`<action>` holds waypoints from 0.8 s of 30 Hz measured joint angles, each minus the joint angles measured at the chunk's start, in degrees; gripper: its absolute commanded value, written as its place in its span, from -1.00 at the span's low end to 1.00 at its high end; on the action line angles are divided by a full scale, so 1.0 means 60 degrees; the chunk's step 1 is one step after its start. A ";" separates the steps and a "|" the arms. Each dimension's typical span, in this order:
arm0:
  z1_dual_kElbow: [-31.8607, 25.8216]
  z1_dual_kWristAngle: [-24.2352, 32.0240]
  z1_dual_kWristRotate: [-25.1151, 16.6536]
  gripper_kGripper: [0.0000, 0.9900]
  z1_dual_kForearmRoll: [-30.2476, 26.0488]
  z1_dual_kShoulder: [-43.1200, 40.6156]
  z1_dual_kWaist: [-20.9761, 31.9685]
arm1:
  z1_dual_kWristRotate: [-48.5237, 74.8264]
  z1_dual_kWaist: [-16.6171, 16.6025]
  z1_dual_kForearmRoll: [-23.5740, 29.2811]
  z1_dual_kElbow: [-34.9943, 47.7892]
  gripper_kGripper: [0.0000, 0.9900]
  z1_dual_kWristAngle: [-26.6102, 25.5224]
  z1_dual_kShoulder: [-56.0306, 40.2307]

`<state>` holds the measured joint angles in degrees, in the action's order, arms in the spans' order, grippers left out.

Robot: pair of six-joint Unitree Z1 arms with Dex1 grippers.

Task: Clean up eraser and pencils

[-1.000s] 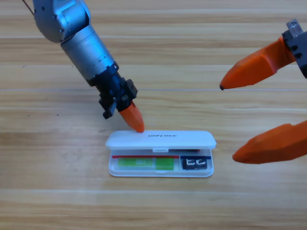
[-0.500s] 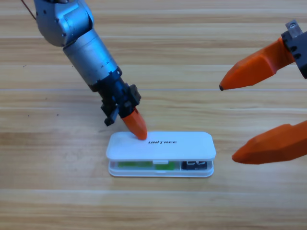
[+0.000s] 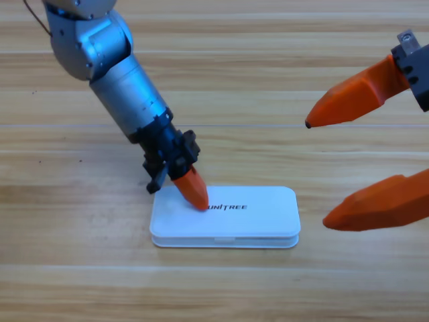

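Overhead view of a wooden table with both arms in frame. The left arm enters from the upper left corner and slants down toward the centre; its left gripper points steeply downward, and only a single orange tip is distinguishable, so whether its jaws are parted or pressed together cannot be told. That tip touches the top of the white case, on the lid's left part, just to the left of the printed lettering on the lid. The case lies flat directly beneath and to the right of the left gripper, its long side running left to right, and its lid is down over the base, with only a thin seam showing along the front edge. The eraser and the pencils are not visible anywhere on the table; what the closed case contains is hidden by its lid. The right arm waits at the right edge of the frame, where the right gripper shows large and partly cut off: its two orange jaws stand wide apart, one above the other, both tips pointing left, grasping nothing. The case lies to the left of and slightly below the lower jaw, apart from it.
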<state>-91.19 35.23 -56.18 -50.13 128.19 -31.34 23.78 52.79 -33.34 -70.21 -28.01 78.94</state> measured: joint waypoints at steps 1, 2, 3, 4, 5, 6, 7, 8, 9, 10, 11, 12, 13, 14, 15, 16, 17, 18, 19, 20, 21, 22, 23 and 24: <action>0.0116 0.0000 0.0018 -1.00 0.0127 -0.0016 -0.0003 | 0.0000 0.0000 0.0000 0.0000 0.97 0.0000 0.0004; 0.0239 0.0000 0.0044 -1.00 0.0285 -0.0043 -0.0006 | 0.0000 0.0000 0.0000 0.0000 0.97 0.0000 0.0007; 0.0344 0.0000 0.0066 -1.00 0.0407 -0.0081 -0.0007 | 0.0000 0.0000 0.0000 0.0000 0.97 0.0000 0.0007; 0.0426 0.0000 0.0085 -1.00 0.0510 -0.0136 -0.0008 | 0.0000 0.0000 0.0000 0.0000 0.97 0.0000 0.0008; 0.0526 0.0000 0.0098 -1.00 0.0639 -0.0187 -0.0012 | 0.0000 0.0000 0.0000 0.0000 0.97 0.0000 0.0008; 0.0658 0.0000 0.0108 -1.00 0.0793 -0.0226 -0.0013 | 0.0000 0.0000 0.0000 0.0000 0.97 0.0000 0.0008; 0.0773 0.0000 0.0109 -1.00 0.0909 -0.0258 -0.0013 | 0.0000 0.0000 0.0000 0.0000 0.97 0.0000 0.0008; 0.0869 0.0000 0.0109 -1.00 0.1040 -0.0301 -0.0013 | 0.0000 0.0000 0.0000 0.0000 0.97 0.0000 0.0008; 0.1009 0.0000 0.0109 -1.00 0.1233 -0.0365 -0.0014 | 0.0000 0.0000 0.0000 0.0000 0.97 0.0000 0.0009; 0.1129 0.0000 0.0109 -1.00 0.1343 -0.0417 -0.0014 | 0.0000 0.0000 0.0000 0.0000 0.97 0.0000 0.0009; 0.1207 0.0000 0.0109 -1.00 0.1426 -0.0448 -0.0014 | 0.0000 0.0000 0.0000 0.0000 0.97 0.0000 0.0009; 0.1252 -0.0006 0.0111 -1.00 0.1481 -0.0466 -0.0014 | 0.0000 0.0000 0.0000 0.0000 0.97 0.0000 0.0009; 0.1264 -0.0036 0.0128 -1.00 0.1496 -0.0488 -0.0014 | 0.0000 0.0000 0.0000 0.0000 0.97 0.0000 0.0009; 0.1275 -0.0102 0.0170 -1.00 0.1495 -0.0543 -0.0027 | 0.0000 0.0000 0.0000 0.0000 0.97 0.0000 0.0010; 0.1300 -0.0190 0.0240 -1.00 0.1494 -0.0651 -0.0054 | 0.0000 0.0000 0.0000 0.0000 0.97 0.0000 0.0010; 0.1325 -0.0334 0.0371 -0.38 0.1463 -0.0764 -0.0076 | 0.0000 0.0000 0.0000 0.0000 0.97 0.0000 0.0010; 0.1323 -0.0492 0.0557 0.27 0.1355 -0.0928 -0.0096 | 0.0000 0.0000 0.0000 0.0000 0.97 0.0000 0.0010; 0.1314 -0.0596 0.0684 0.78 0.1136 -0.1156 -0.0103 | 0.0000 0.0000 0.0000 0.0000 0.97 0.0000 0.0011; 0.1294 -0.0623 0.0723 0.98 0.0876 -0.1417 -0.0106 | 0.0000 0.0000 0.0000 0.0000 0.97 0.0000 0.0012; 0.1266 -0.0663 0.0764 1.00 0.0614 -0.1745 -0.0111 | 0.0000 0.0000 0.0000 0.0000 0.97 0.0000 0.0012; 0.1249 -0.0731 0.0929 1.00 0.0448 -0.2185 -0.0125 | 0.0000 0.0000 0.0000 0.0000 0.97 0.0000 0.0012; 0.1241 -0.0828 0.1178 1.00 0.0385 -0.2650 -0.0148 | 0.0000 0.0000 0.0000 0.0000 0.97 0.0000 0.0012; 0.1242 -0.0975 0.1439 1.00 0.0380 -0.3143 -0.0184 | 0.0000 0.0000 0.0000 0.0000 0.97 0.0000 0.0012; 0.1247 -0.1123 0.1723 1.00 0.0380 -0.3778 -0.0239 | 0.0000 0.0000 0.0000 0.0000 0.97 0.0000 0.0012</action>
<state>-83.71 28.49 -45.84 -47.85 105.52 -32.78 23.78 52.79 -33.34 -70.21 -28.01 79.02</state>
